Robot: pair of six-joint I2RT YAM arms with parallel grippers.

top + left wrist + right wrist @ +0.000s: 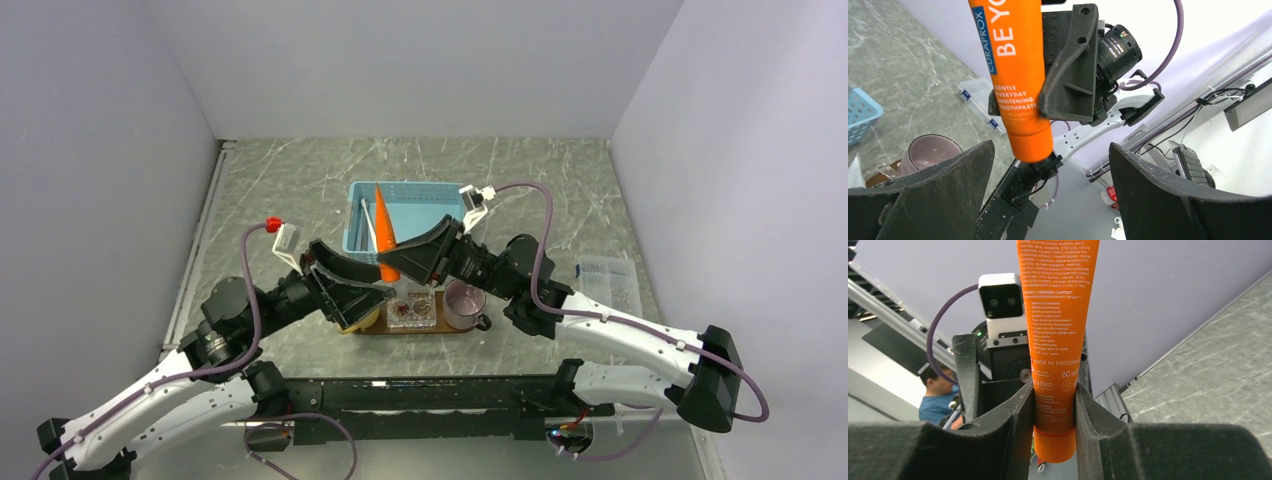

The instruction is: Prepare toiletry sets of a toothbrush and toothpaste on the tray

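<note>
the right claw [1055, 407] is pinching the toothpaste [1058, 315], which stands up above it. the left claw [1050, 155] is spread, with the tube just ahead of its gap. this looks like a handover: next the left pinches, the right lets go, then the tube goes down to the tray [420, 331].

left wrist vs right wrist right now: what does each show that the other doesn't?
Left wrist only: the left gripper open, its fingers clear of the toothpaste; also the mug and a corner of the basket. Right wrist only: the tube's ingredient print, the left arm's camera and a person in blue. Both: the orange toothpaste clamped in the right gripper, and some marbled table.
</note>
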